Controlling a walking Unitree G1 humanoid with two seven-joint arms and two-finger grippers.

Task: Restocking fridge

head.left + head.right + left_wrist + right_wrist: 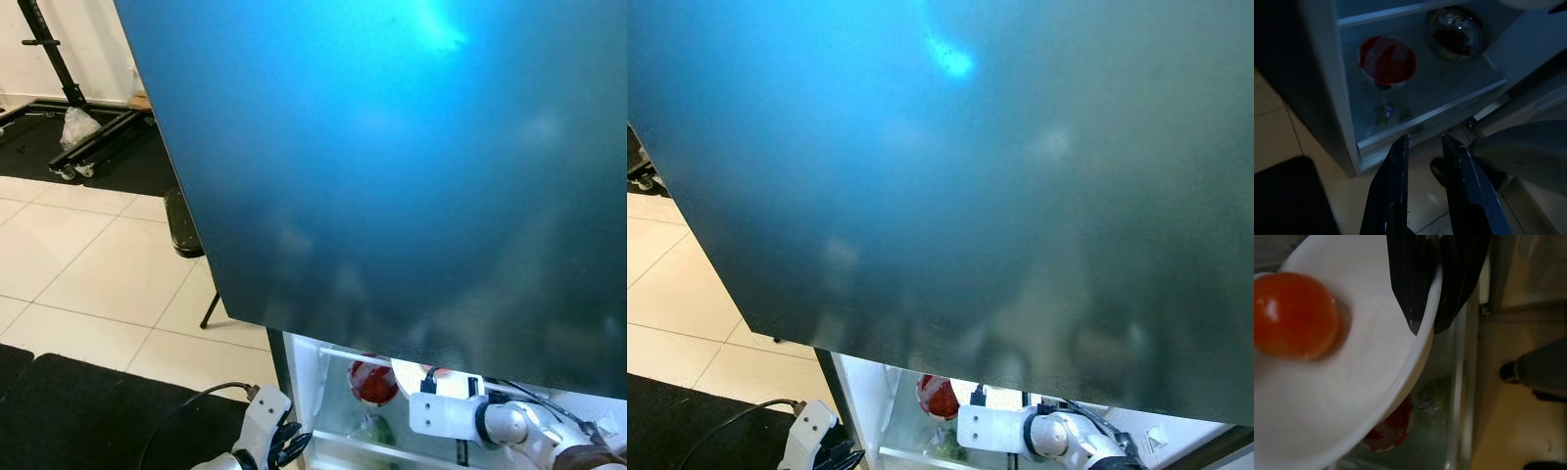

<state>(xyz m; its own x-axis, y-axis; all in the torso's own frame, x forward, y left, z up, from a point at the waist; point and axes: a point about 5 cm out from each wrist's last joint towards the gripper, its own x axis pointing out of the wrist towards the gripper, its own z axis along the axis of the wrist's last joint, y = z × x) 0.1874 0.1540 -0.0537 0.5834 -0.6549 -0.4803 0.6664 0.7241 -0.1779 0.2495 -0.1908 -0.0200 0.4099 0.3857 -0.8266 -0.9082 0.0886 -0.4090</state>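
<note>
A white plate (1352, 382) carrying a red tomato (1295, 316) is held at the low fridge shelf, with my right gripper (1427, 325) shut on its rim. Below the plate sits a red bowl (372, 382) covered in film, beside some greens (370, 428). The left wrist view adds a shiny metal bowl (1457, 32) with red contents on the same glass shelf (1449, 105). My left gripper (1425, 142) hangs open and empty just outside the fridge, low at its left corner (284, 441).
A big blue fridge panel (392, 176) fills the head views above the open compartment. A person's shoe (1442, 171) and grey trouser leg (1528, 152) stand close by on the right. A black stool (181, 223), wheeled stand (78, 137) and floor mat (78, 411) lie left.
</note>
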